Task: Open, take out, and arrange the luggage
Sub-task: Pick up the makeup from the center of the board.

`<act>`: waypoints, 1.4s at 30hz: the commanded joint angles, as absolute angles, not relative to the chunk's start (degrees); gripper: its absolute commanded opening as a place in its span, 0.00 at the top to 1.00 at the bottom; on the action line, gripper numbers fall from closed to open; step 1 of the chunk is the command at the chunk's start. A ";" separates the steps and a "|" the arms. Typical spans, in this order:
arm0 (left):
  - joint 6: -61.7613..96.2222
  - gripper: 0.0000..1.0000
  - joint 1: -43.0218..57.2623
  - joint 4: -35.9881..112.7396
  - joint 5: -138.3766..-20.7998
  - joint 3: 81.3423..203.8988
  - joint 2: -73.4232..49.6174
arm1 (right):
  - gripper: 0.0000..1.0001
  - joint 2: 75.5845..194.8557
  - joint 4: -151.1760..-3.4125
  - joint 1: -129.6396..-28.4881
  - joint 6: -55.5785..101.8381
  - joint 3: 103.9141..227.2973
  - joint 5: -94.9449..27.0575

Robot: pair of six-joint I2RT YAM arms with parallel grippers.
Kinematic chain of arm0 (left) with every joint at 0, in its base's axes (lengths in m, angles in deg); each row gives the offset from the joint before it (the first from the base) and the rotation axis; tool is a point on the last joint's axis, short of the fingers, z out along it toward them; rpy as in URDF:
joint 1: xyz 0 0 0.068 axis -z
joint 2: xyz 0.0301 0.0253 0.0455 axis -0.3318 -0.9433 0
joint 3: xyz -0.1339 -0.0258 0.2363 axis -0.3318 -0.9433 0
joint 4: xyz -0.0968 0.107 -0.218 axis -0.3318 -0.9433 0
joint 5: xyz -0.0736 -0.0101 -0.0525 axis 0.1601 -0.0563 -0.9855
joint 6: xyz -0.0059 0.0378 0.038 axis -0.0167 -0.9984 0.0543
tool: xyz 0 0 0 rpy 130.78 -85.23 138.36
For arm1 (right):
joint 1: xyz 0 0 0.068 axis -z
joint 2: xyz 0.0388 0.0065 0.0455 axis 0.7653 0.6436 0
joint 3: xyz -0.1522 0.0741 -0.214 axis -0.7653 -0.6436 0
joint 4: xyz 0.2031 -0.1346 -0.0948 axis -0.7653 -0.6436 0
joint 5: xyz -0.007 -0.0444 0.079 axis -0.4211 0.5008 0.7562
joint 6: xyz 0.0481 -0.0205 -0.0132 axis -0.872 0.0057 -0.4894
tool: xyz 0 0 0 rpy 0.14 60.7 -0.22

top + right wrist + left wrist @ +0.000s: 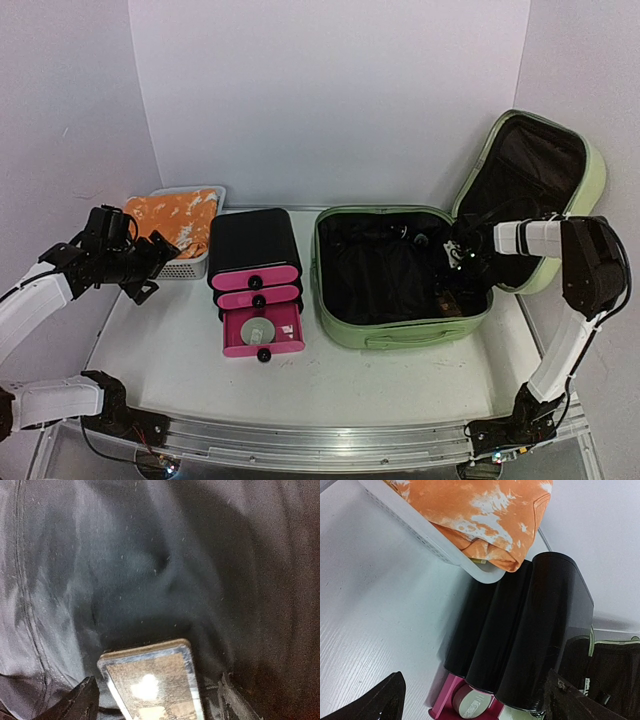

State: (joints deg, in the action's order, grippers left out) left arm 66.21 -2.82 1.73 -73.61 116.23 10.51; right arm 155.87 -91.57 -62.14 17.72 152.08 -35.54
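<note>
Left gripper [155, 265]: well left of the luggage [400, 330], by the white basket [188, 268], jaws apart, empty. Luggage lies open on the tabletop [400, 390]. Right gripper [462, 255]: inside the luggage, right half, jaws apart astride a flat glossy item [150, 680]. Step looks like take-out. Next: clamp the item, lift it out.

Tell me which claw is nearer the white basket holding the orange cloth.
Left. The left claw hovers beside the basket; the right claw is far off, down inside the open luggage.
</note>
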 commanded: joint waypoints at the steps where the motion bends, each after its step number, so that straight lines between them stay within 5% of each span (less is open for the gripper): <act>1: 66.52 0.03 -2.83 1.94 -72.61 120.18 9.33 | 0.19 157.83 -94.44 -62.47 18.07 151.18 -37.13; 11: 67.00 0.03 -2.77 1.30 -71.92 119.03 11.06 | 0.52 158.96 -94.45 -65.31 16.37 154.50 -41.34; 25: 54.87 0.02 -2.93 1.72 -68.77 124.39 8.51 | 0.53 150.44 -96.81 -66.69 14.29 165.98 -40.71; 42: 38.84 0.03 -2.82 3.13 -86.11 127.29 4.84 | 0.53 146.33 -83.04 -94.68 18.48 175.88 -34.03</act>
State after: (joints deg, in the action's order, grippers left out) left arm 41.83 -2.82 1.36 -80.69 127.62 1.66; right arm 151.48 -87.51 -88.68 15.42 175.46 -39.13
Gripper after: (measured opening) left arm 0.969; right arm 0.545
